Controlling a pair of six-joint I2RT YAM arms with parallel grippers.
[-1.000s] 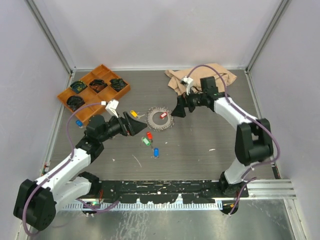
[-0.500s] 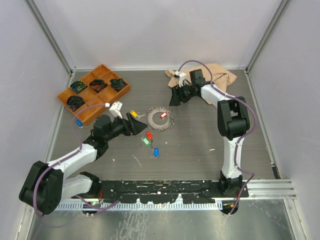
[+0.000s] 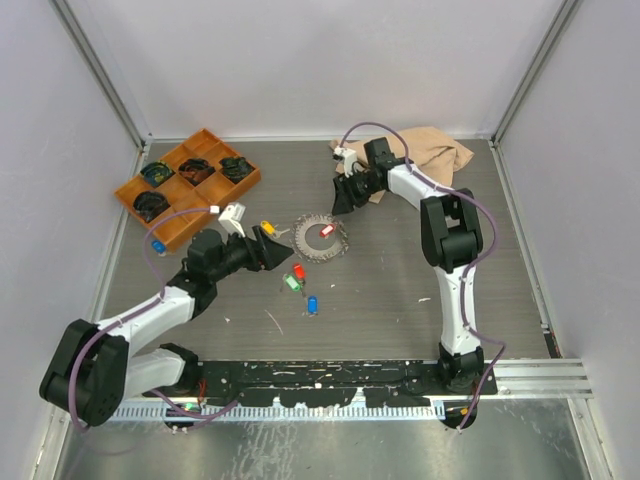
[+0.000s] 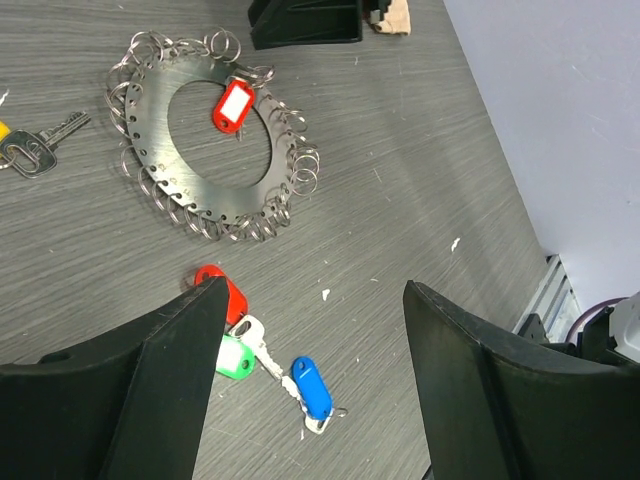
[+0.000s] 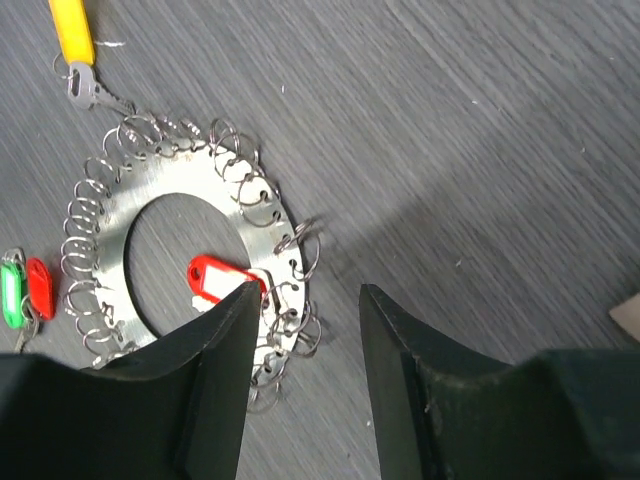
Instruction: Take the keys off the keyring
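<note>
- Black fingers of your left gripper point(image 4: 315, 300) stand wide apart, gripping nothing; your right gripper point(image 5: 305, 295) is narrower, also empty, near the keyring's point(image 4: 200, 190) far right rim.
- The keyring lies flat mid-table between both grippers, the red key with white label point(image 4: 232, 105) in its hollow, hooked at the rim.
- Your left wrist view shows the red key point(image 4: 225, 290), green key point(image 4: 235, 360) and blue key point(image 4: 312, 388) loose on the near side; the right wrist view shows the yellow key point(image 5: 72, 25) loose.
- Only overhead shows the orange tray point(image 3: 185, 228), far left, with dark coiled bundles point(image 3: 195, 168) in its compartments.
</note>
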